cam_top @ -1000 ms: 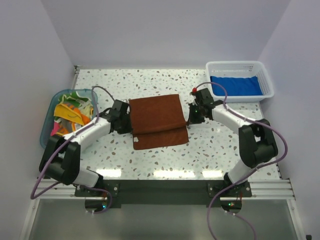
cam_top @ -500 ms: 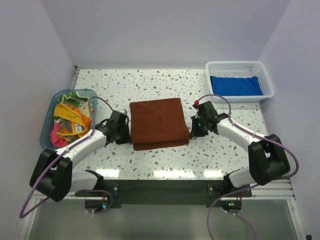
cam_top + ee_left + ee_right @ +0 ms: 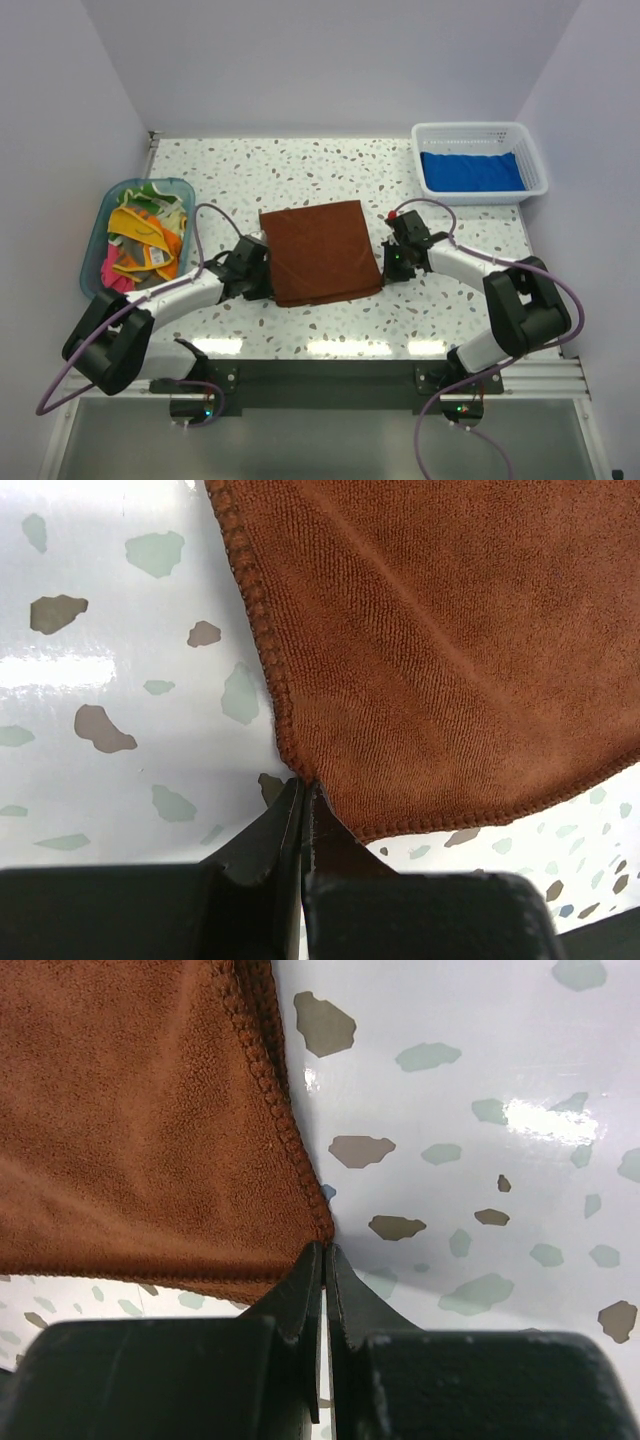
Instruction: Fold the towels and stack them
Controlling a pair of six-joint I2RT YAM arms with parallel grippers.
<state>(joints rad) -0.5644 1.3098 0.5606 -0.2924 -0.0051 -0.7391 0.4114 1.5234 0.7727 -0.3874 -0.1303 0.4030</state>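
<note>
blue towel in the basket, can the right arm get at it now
Probably not yet: the right gripper is shut on a corner of the brown towel. Freed, it likely could; the basket is open-topped, nothing covers the blue towel.

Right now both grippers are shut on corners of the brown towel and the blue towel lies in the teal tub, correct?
No. The blue towel lies in the white mesh basket, as the top external view shows. The left gripper and right gripper are shut on corners of the brown towel.
</note>
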